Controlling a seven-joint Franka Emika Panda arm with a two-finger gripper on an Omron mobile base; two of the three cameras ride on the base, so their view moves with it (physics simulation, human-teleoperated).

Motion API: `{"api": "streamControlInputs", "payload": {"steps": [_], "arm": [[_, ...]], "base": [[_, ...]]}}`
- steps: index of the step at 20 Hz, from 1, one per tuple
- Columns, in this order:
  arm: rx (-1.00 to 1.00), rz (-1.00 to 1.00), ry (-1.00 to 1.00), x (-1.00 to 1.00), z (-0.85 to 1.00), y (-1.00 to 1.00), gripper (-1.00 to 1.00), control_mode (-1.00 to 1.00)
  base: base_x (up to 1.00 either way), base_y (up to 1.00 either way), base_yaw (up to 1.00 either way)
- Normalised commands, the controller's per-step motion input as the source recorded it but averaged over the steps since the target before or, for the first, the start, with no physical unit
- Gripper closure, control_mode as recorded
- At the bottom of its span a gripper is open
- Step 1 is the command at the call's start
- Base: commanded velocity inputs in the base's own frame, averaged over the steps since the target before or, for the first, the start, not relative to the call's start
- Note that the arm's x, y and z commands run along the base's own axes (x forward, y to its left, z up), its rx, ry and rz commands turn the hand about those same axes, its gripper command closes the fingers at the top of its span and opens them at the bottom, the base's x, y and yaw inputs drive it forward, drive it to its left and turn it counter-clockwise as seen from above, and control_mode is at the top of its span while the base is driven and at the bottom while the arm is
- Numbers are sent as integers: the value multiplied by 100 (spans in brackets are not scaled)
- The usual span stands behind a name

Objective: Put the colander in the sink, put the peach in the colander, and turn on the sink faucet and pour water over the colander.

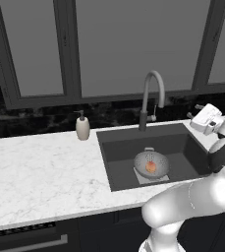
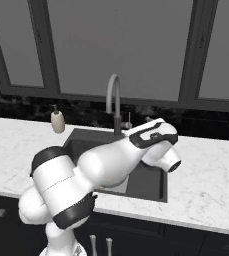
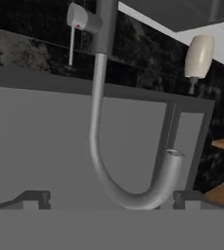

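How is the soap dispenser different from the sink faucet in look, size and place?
The soap dispenser is short, rounded and beige; the sink faucet is tall, thin, grey and arched. The soap dispenser stands on the white counter left of the sink; the sink faucet rises behind it. Both stand upright near the back wall.

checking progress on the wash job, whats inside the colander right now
The peach sits inside the colander, near its middle, and the colander rests in the sink. The peach hides the colander floor beneath it. No water can be made out.
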Motion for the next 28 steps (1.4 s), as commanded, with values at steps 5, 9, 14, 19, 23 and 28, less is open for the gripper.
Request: {"api": "streamControlInputs", "payload": {"steps": [5, 9, 14, 19, 23, 28], "arm": [[-17, 0, 13, 36, -6, 19, -100, -100], [-18, 2, 17, 39, -25, 26, -100, -100], [0, 11, 17, 46, -62, 18, -100, -100], [0, 13, 7, 40, -47, 2, -100, -100], [0, 15, 0, 31, -14, 0, -100, -100], [3, 16, -1, 18, 0, 0, -100, -100]], "base": [[0, 0, 0], [0, 0, 0], [0, 0, 0], [0, 0, 0], [0, 0, 0], [0, 0, 0]]}}
